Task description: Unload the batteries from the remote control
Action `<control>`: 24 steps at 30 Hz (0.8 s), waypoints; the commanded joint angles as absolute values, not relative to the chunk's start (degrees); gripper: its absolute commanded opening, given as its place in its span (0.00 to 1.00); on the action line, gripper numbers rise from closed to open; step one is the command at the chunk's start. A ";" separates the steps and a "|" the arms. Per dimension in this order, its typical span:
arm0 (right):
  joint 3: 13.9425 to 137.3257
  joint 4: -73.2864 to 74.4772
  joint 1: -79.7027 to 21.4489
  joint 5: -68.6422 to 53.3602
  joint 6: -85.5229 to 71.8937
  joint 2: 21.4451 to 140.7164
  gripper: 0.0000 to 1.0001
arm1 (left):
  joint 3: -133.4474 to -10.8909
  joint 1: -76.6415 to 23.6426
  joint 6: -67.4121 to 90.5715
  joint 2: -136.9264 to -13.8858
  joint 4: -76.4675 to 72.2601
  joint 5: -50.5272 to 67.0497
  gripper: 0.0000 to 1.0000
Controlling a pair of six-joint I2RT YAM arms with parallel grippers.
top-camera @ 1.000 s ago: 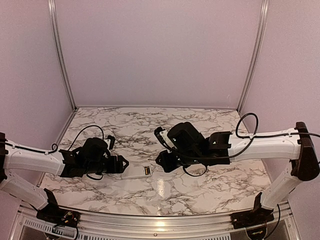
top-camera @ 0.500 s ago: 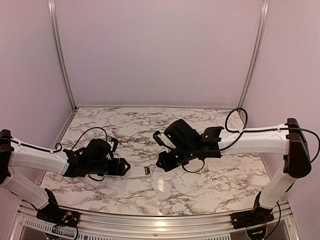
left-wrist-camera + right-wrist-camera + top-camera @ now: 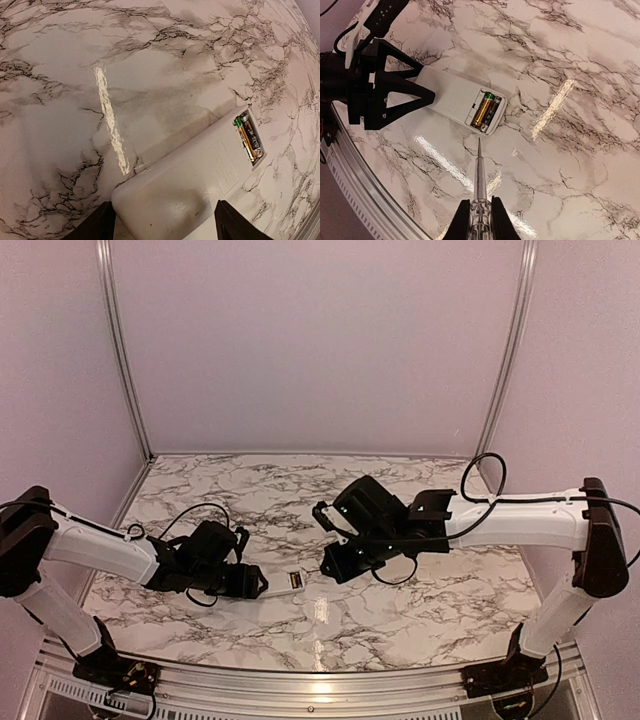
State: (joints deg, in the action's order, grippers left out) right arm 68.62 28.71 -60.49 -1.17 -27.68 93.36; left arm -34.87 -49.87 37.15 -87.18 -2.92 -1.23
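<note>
Marble-patterned table under lilac walls bears the white remote control.

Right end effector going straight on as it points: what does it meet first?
Likely the remote control at its open end: the pointed tool in the right end effector aims at the batteries, though depth is unclear.

I see a glossy marble-look table, smooth white plastic remote control, shiny foil-wrapped batteries, grey metal rod lower centre.
</note>
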 commanded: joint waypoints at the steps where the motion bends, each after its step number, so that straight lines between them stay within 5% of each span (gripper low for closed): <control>1: 67.34 29.42 -60.12 -0.27 -28.57 89.61 0.00 | -36.92 -50.11 37.02 -90.50 -3.05 3.90 0.71; 24: 67.32 34.11 -60.10 3.46 -27.98 89.20 0.00 | -40.96 -53.35 36.60 -96.11 -6.64 1.71 0.61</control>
State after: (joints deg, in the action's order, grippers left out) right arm 64.62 30.15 -60.49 0.21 -28.80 87.92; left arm -40.51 -52.99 36.99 -95.15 -7.35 3.99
